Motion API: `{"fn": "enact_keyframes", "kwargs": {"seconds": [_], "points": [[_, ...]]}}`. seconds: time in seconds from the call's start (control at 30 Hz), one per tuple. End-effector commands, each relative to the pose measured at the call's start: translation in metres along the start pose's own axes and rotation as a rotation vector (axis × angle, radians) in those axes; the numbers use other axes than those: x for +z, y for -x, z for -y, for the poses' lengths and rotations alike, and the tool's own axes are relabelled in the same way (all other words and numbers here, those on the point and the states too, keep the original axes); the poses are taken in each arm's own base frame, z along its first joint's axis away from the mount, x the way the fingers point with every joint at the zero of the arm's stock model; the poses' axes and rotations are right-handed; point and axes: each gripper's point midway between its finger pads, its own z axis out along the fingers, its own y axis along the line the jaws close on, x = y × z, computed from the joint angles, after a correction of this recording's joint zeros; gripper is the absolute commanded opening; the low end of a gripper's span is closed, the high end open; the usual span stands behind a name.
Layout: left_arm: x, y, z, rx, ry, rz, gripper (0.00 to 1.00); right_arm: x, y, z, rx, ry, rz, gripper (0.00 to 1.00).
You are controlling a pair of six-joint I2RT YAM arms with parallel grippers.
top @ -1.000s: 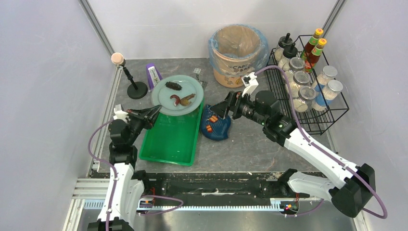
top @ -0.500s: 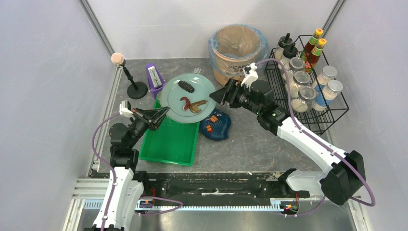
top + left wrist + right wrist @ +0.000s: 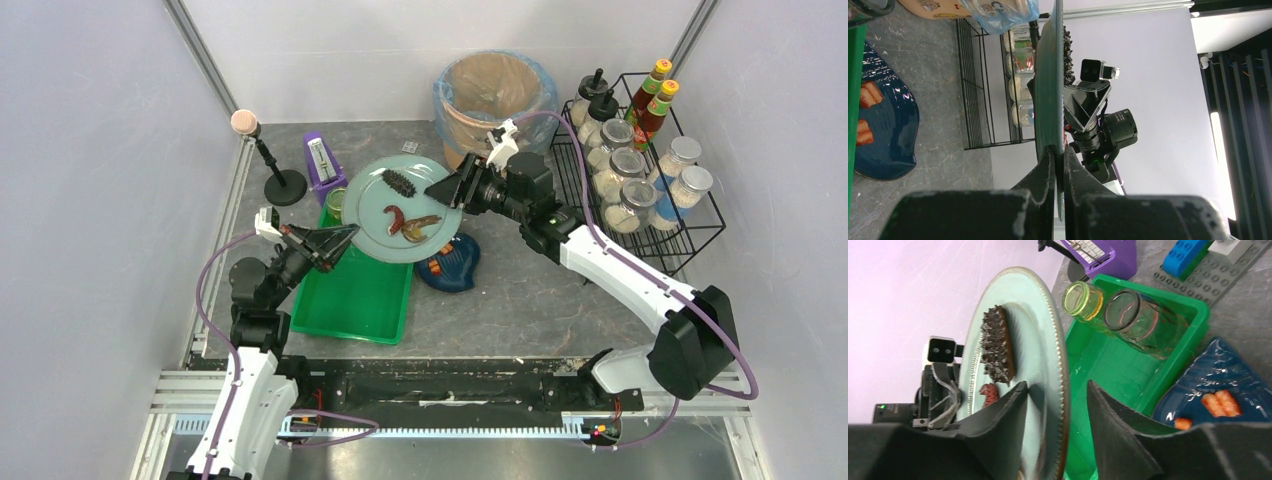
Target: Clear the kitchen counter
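I am pinching the plate at its near-left rim with my left gripper, the black fingers pressed together on the thin edge. The plate is round, pale green and glossy, with a fine beaded rim. It is carrying a dark, spiky oblong piece and a curved red piece. My right gripper is straddling the opposite rim with its fingers spread. One is lying over the plate's upper face and the other is standing just off the beaded edge, so they are not clamping it.

The kitchen counter, dark grey and mottled like stone, is lying flat beneath everything. On it are resting a glossy green plastic tray, a deep blue leaf-shaped dish and a black wire rack. Two clear glass jars are standing upright at the tray's far end.

My left arm is rising from its base at the near left edge, its wrist reaching forward and right above the tray. My right arm is stretching long on the diagonal from the near right, its wrist pointing left at the plate.
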Motion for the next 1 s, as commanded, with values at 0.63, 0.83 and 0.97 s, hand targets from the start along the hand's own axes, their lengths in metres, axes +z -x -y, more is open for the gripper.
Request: {"fn": "enact_keyframes", "kwargs": {"seconds": [0.63,0.83,0.97], "points": [[-0.020,0.001,-0.017,0.279,0.252,0.017,0.91,-0.031,0.048,-0.013,0.177,0.146,0.082,0.00],[-0.045,0.018,-0.029,0.537,0.465,0.066,1.00,-0.035,0.076,-0.005,0.232,0.147,0.146,0.00],[-0.064,0.028,-0.035,0.692,0.580,0.078,1.00,-0.037,0.105,0.000,0.257,0.128,0.217,0.00]]}}
